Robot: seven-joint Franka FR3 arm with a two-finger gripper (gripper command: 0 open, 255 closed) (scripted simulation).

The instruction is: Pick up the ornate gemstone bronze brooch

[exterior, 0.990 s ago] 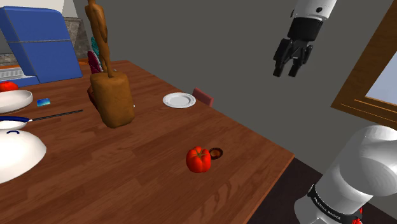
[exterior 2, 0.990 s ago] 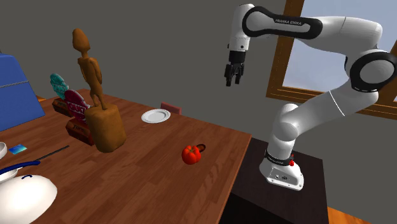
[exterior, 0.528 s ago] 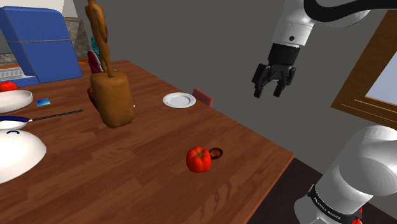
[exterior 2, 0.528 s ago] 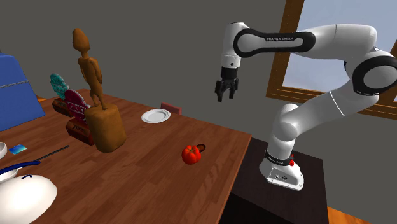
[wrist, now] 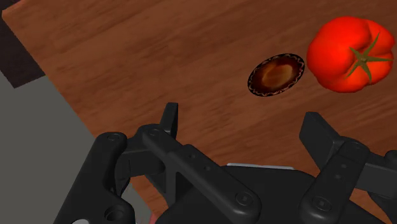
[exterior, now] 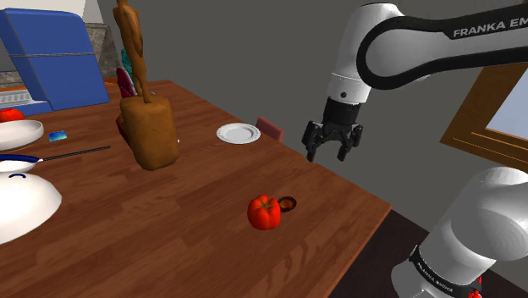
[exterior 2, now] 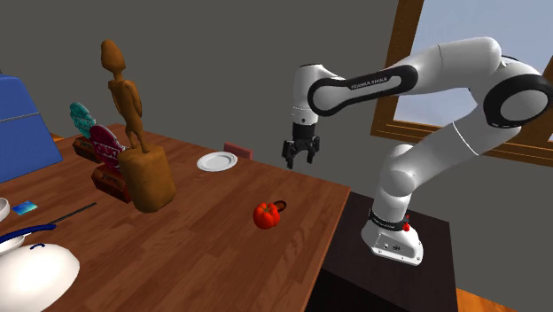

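Open gripper hanging above the table edge, the brooch lying beside a tomato.

The black gripper (exterior: 330, 155) (exterior 2: 299, 162) (wrist: 242, 127) hangs in the air over the wooden table (exterior: 178, 224) near its edge. Its two fingers (wrist: 168, 118) stand wide apart and hold nothing. In the wrist view the brooch (wrist: 275, 74) lies flat on the wood a little ahead of the fingers, not between them. It is a small oval with a dark patterned rim and a brown shiny middle. The brooch (exterior: 288, 203) (exterior 2: 283, 206) is just beside a red tomato (exterior: 263, 212) (exterior 2: 265, 215) (wrist: 348, 54), on the tomato's side that faces the table edge, lower in the shoulder view than the gripper. Farther along the table is a small white plate (exterior: 238, 133), and to the left of it in the shoulder view stands a tall brown carved figure (exterior: 145, 118) on a thick base.
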